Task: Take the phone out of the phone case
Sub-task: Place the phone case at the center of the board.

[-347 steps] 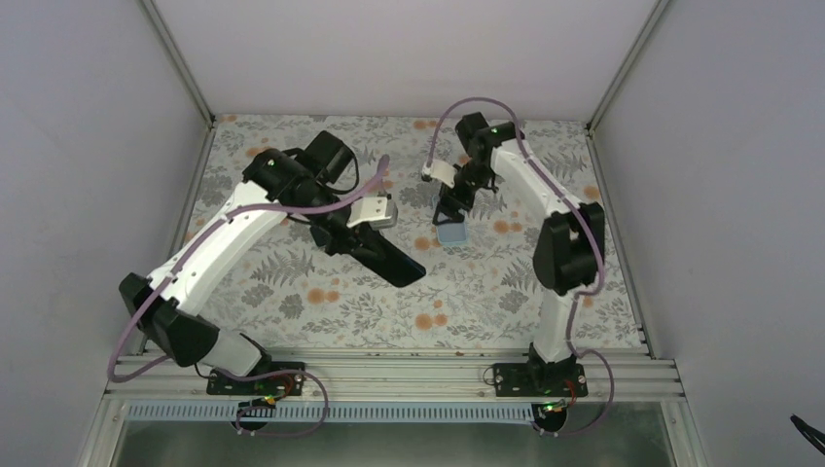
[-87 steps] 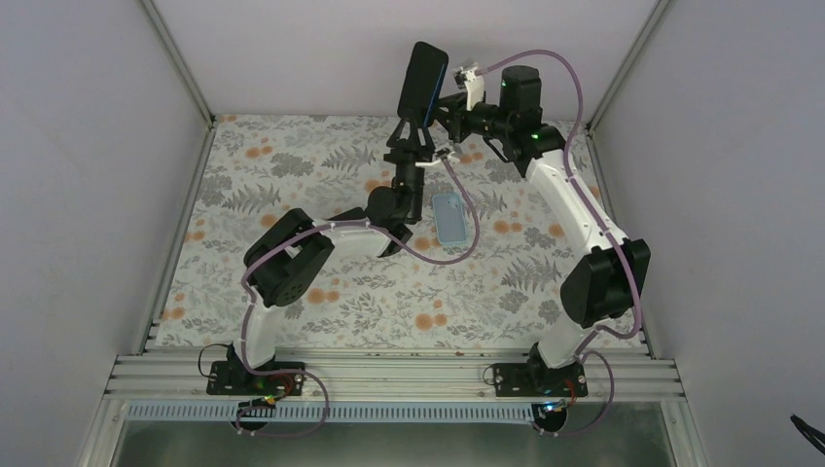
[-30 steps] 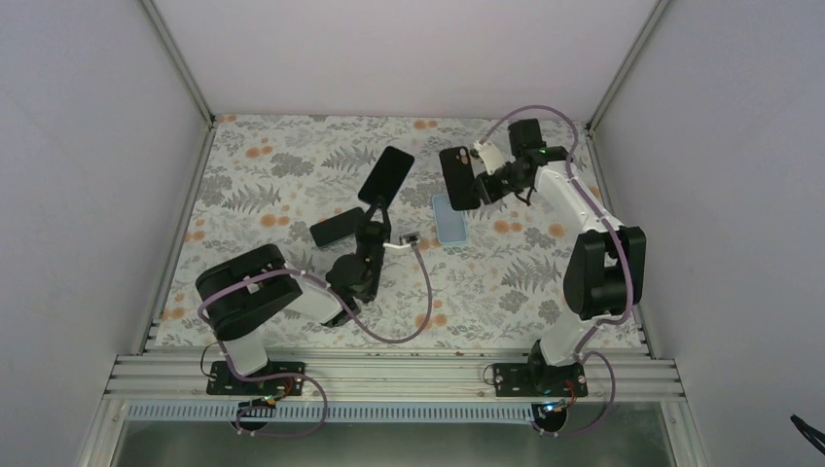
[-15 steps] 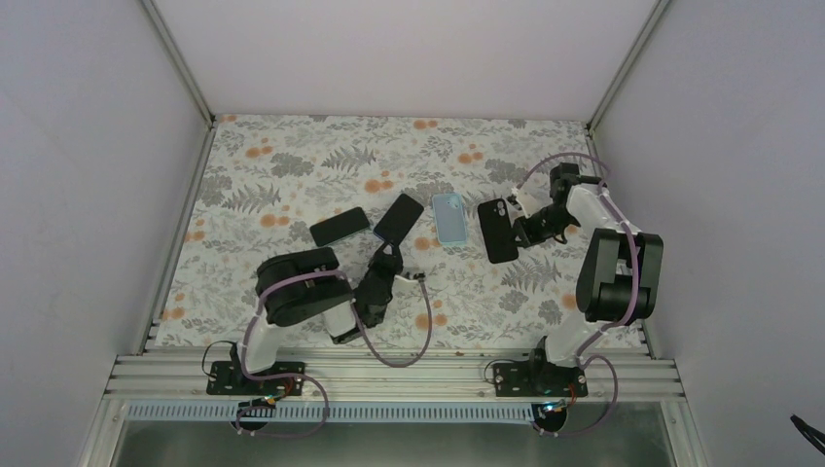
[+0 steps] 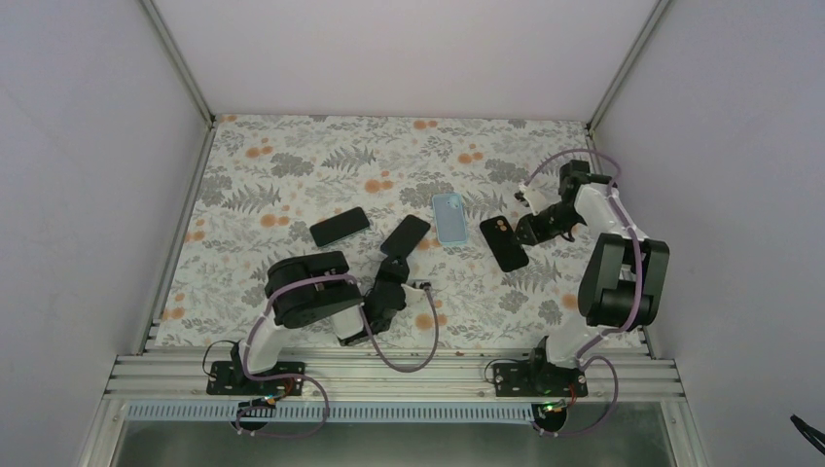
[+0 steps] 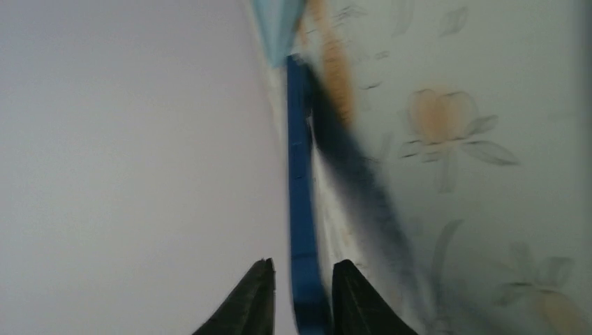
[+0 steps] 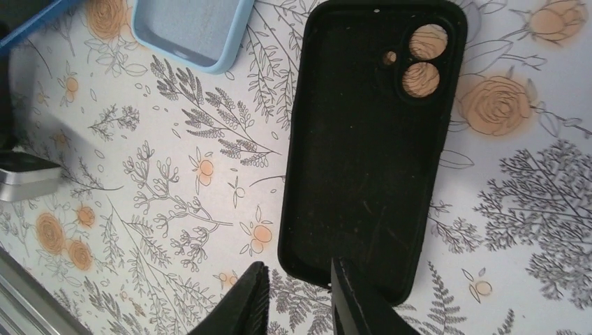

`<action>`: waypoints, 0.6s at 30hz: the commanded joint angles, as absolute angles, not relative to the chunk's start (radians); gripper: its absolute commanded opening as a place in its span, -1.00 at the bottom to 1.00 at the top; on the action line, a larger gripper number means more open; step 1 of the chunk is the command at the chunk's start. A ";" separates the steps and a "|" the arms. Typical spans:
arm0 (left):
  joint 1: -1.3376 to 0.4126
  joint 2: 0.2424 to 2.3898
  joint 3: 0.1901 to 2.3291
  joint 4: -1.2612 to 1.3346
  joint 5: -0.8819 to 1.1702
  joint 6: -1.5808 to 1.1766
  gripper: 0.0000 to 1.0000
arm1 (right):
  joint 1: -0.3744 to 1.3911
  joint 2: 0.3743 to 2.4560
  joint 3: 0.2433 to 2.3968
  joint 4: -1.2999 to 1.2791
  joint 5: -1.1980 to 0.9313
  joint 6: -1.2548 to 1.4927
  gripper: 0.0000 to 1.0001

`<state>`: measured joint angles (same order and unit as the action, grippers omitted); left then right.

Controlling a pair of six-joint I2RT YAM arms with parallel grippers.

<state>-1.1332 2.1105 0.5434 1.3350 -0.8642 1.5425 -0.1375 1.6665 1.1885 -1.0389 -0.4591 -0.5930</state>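
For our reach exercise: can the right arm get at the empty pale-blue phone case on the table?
Probably yes: the pale-blue rectangular phone case lies uncovered near the right fingers; only the flat, empty black case sits between.

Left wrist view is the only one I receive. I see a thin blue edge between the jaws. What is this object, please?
Observer: It is the side of a dark phone; the top camera shows its whole flat face.
Operator: Is anything left to take out?
Observer: Not from the phone case: in the right wrist view it lies open side up, with nothing in it.
Operator: What is the other arm doing?
Observer: The right gripper is at the end of an empty black case that lies on the table.
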 commanded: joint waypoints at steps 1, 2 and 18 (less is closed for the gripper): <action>-1.164 2.050 0.573 1.068 -0.868 1.323 -0.48 | -0.170 1.613 1.224 -1.081 -0.477 -0.641 -0.45; -1.169 2.037 0.580 1.009 -0.858 1.283 -0.45 | -0.178 1.607 1.229 -1.091 -0.479 -0.647 -0.38; -1.278 1.728 1.016 -0.342 -0.122 0.704 1.00 | -0.219 1.447 1.407 -1.236 -0.438 -0.715 0.97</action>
<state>-1.2701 1.7588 0.8474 0.1108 -0.4683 0.8856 -0.2081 1.4937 1.3567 -1.1912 -0.4522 -0.6903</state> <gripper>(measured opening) 0.991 0.867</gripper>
